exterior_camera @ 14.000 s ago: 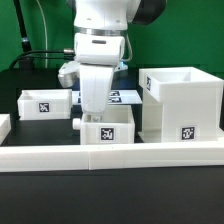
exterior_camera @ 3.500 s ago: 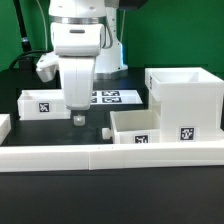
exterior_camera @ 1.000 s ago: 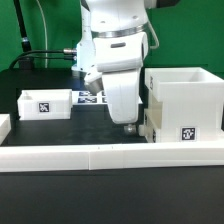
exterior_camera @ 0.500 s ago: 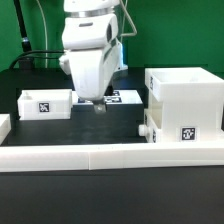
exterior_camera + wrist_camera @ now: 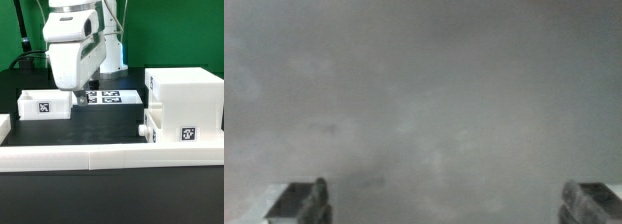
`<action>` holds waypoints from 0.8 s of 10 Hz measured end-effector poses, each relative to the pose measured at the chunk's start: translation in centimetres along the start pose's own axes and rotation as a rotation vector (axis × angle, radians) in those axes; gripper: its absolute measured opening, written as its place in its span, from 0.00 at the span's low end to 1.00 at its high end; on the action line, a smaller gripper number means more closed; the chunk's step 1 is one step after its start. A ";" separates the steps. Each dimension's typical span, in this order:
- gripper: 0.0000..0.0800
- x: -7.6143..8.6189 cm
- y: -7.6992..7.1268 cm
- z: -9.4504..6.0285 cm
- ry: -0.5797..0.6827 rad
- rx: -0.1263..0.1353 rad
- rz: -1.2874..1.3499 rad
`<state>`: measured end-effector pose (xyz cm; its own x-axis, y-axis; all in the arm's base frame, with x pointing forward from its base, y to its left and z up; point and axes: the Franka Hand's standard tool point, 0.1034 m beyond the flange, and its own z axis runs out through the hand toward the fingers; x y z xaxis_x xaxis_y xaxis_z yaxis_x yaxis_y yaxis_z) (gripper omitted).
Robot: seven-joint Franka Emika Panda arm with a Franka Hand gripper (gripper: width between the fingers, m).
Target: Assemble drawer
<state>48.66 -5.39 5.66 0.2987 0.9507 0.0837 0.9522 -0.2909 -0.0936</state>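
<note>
Running along the front, the low wall (image 5: 110, 157) prob serves as a stop to push parts against. Just behind it, on exterior view's right, the housing (image 5: 190, 95) sits w/ its top closed. The first tray (image 5: 152, 122) looks already slid into the lower slot, knob (image 5: 143, 130) poking out toward exterior view's left, so approx half done by my read.

The second tray (image 5: 45, 104) lies loose on exterior view's left, well apart from the housing, tag facing the camera; prob next to go in. The gripper (image 5: 80, 96) hangs just beside that tray's end nearer the housing, low over the table (image 5: 110, 128), pointing straight down. Can't tell if it touches the tray.

Wrist view: fingertips (image 5: 295, 203) spread wide, nothing btwn them, the rest grey blur, so the tool is agape & empty. The marker board (image 5: 110, 97) lies flat behind. The arm (image 5: 75, 50) stands upright above, wrist vertical.
</note>
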 end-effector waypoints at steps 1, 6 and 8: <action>0.81 0.0 0.0 0.1 0.000 0.001 0.000; 0.81 -2.1 -0.3 -0.5 0.000 -0.040 0.334; 0.81 -4.0 -1.9 -1.1 0.000 -0.064 0.525</action>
<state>45.69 -8.79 6.62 0.7363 0.6754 0.0414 0.6766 -0.7337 -0.0624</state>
